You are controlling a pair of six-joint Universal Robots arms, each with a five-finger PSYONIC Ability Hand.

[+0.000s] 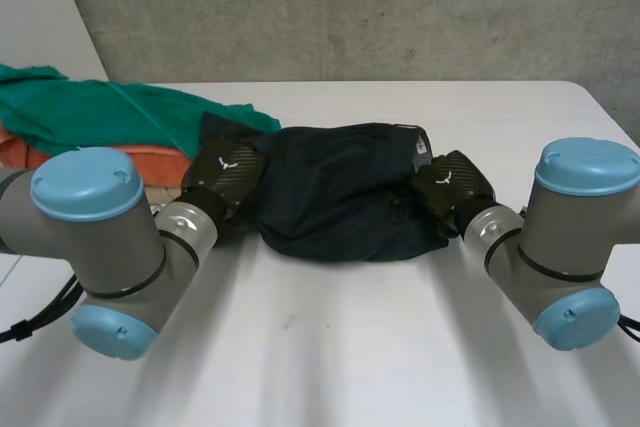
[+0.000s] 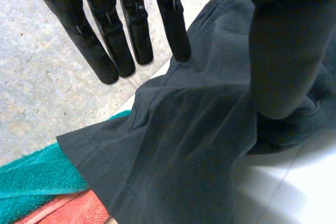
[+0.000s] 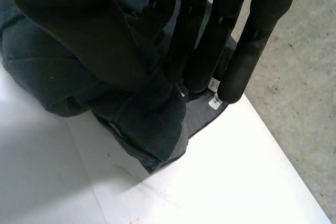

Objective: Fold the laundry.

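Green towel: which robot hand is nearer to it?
Left. The left robot hand is at the end of the dark garment next to the green towel. The right robot hand is at the garment's opposite end, farther from the towel.

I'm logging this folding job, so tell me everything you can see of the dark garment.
The dark garment looks like woven cotton, with stitched seams and a small white label. It lies crumpled on the table, one hem over the green towel. The left hand touches one end with straight fingers; the right hand pinches the other.
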